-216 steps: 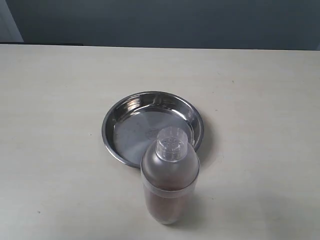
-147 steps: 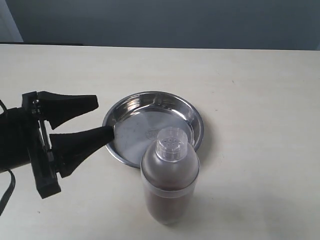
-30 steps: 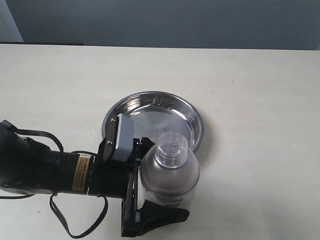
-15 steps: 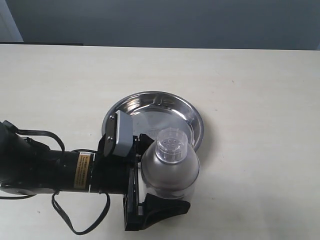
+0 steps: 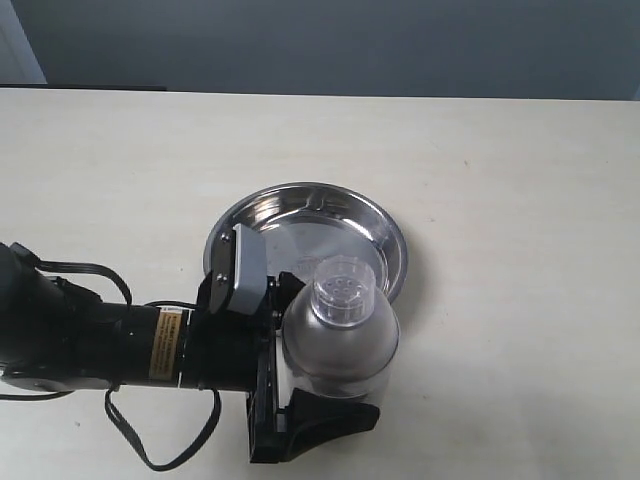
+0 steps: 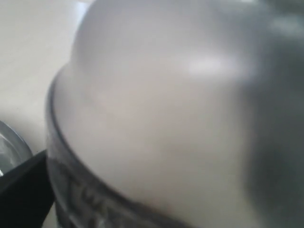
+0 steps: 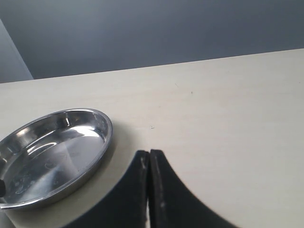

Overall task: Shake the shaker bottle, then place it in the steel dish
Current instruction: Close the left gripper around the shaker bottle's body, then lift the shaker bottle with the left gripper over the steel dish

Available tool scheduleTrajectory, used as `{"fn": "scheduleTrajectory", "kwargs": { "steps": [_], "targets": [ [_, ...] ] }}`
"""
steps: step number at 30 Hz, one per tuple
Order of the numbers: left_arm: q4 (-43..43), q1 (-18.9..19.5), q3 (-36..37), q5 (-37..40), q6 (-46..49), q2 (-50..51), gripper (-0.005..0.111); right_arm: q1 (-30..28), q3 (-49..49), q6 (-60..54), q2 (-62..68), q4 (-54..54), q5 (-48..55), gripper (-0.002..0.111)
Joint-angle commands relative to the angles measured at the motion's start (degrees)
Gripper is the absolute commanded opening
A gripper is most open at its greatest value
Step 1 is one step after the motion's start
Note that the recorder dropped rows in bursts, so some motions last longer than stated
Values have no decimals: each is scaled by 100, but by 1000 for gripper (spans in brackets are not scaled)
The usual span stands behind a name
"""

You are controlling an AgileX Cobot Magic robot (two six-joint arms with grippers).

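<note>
The surface is 1 pale cream tabletop (image 5: 520, 200) with a few faint specks. Behind its far edge stands a dark blue-grey wall (image 5: 350, 45), with a lighter strip at one corner.

There is 1 shaker bottle (image 5: 345, 325) and 1 steel dish (image 5: 290, 235). There are 2 grippers, and only 1 of them shows in the exterior view.

The left gripper (image 5: 325, 375) comes in from the left of the exterior view and is open around the bottle's lower body. 1 black finger (image 5: 335, 422) lies across the near side and the other is mostly hidden behind the bottle. The bottle is upright, its clear perforated cap (image 5: 343, 290) pointing up. In that view it overlaps the dish's near rim, but whether its base touches the table cannot be told. In the left wrist view the frosted dome fills nearly everything, blurred.

The right gripper (image 7: 149, 190) has its 2 fingers pressed together with nothing between them, over bare table near the dish.

1 black cable (image 5: 150, 455) loops on the table beside the left arm.
</note>
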Motion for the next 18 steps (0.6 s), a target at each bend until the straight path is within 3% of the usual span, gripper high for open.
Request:
{"fn": "scheduleTrajectory", "kwargs": {
  "steps": [1, 2, 5, 9, 11, 13, 14, 18],
  "targets": [
    [-99, -24, 5, -50, -42, 234, 101, 12, 7, -11, -22, -6, -42, -1],
    [-209, -24, 5, -50, -42, 293, 98, 12, 7, -11, -22, -6, -42, -1],
    [-525, -24, -25, -50, -53, 392, 73, 12, 7, -11, -22, -6, -42, -1],
    [-275, -24, -247, -50, -605, 392, 68, 12, 7, -11, -22, -6, -42, -1],
    [-249, -24, -302, -50, -635, 392, 57, 12, 7, -11, -22, -6, -42, -1],
    [-149, -24, -302, -50, -470, 392, 24, 12, 7, -11, -22, -6, -42, -1],
    [-92, -24, -302, -50, -310, 382, -1, 12, 7, -11, -22, -6, -42, -1],
    [-86, -24, -302, -50, -238, 188, 0, 12, 7, -11, -22, -6, -42, -1]
  ]
}}
